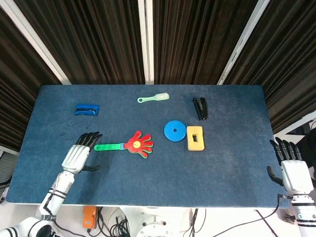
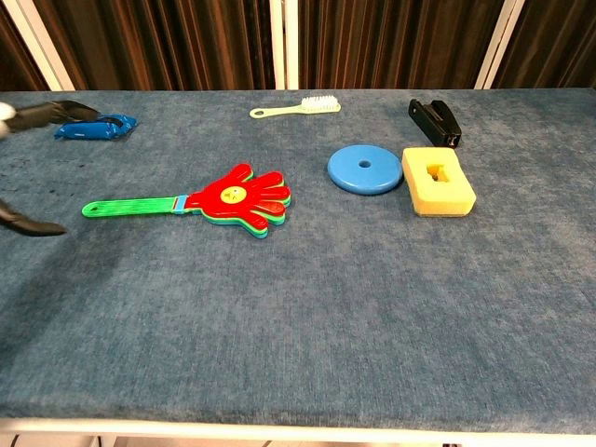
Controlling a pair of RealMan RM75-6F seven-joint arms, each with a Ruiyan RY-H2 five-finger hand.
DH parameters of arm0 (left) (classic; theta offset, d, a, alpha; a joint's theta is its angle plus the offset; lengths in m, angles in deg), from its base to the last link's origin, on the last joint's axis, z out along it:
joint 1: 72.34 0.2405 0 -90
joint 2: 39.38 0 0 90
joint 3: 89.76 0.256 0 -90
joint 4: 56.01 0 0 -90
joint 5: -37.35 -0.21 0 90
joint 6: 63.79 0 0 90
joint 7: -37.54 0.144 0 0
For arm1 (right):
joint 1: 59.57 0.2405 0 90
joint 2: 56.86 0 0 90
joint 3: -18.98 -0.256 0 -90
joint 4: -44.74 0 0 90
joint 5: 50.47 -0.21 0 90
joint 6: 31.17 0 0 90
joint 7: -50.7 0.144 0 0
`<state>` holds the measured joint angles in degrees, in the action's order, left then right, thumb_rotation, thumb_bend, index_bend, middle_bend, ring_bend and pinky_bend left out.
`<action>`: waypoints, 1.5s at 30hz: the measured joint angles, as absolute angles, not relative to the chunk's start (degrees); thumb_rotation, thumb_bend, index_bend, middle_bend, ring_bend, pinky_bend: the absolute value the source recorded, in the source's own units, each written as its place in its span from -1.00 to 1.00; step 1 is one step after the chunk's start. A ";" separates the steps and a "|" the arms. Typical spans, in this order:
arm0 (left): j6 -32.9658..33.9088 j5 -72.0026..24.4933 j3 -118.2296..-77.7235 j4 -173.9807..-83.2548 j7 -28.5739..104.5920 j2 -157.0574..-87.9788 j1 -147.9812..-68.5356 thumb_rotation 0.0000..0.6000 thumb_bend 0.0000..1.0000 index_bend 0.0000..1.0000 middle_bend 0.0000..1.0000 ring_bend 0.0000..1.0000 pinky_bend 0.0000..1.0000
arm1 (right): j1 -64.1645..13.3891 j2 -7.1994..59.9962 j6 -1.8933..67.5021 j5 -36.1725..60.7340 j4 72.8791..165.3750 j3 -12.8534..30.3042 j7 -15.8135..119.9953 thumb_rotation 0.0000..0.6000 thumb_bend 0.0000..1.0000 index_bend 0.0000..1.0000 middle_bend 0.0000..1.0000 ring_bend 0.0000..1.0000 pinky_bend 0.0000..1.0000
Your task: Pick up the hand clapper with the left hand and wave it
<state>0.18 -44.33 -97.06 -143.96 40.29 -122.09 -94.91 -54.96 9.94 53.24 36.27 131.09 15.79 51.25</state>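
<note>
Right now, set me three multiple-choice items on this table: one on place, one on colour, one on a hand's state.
1. The blue disc lies beside which thing?
A. yellow block
B. brush
C. blue packet

2. The hand clapper has a handle of which colour?
A. red
B. green
C. black

3. The left hand is
A. gripping the clapper
B. open beside the clapper's handle
C. resting on the stapler

Key: 1 A, the block sits next to the disc; 2 B, green handle, red palm; 3 B, spread fingers holding nothing.
</note>
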 measured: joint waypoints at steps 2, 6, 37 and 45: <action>-1.48 -42.78 -97.89 -141.31 39.89 -124.48 -96.42 1.00 -0.82 -0.75 -0.88 -1.00 -1.00 | -55.05 9.78 53.35 36.24 130.93 15.78 51.56 1.00 -0.38 -1.00 -1.00 -1.00 -1.00; -4.63 -39.29 -99.74 -135.63 38.45 -129.08 -99.34 1.00 -0.81 -0.68 -0.82 -1.00 -0.92 | -55.13 9.65 53.26 35.98 130.31 15.74 52.22 1.00 -0.38 -1.00 -1.00 -1.00 -1.00; -13.51 -27.74 -103.03 -124.54 41.19 -138.17 -108.32 0.99 -0.64 -0.31 -0.54 -0.81 -0.66 | -54.87 10.08 52.20 34.76 127.90 15.35 54.84 1.00 -0.38 -1.00 -1.00 -1.00 -1.00; -14.25 -25.98 -103.20 -124.99 44.09 -138.13 -109.63 0.65 -0.58 -0.28 -0.54 -0.81 -0.69 | -54.86 10.31 51.89 34.45 127.01 15.29 55.60 1.00 -0.38 -1.00 -1.00 -1.00 -1.00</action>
<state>-14.25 -25.98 -103.20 -124.99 44.09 -138.13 -109.63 -54.86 10.31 51.89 34.45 127.01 15.29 55.60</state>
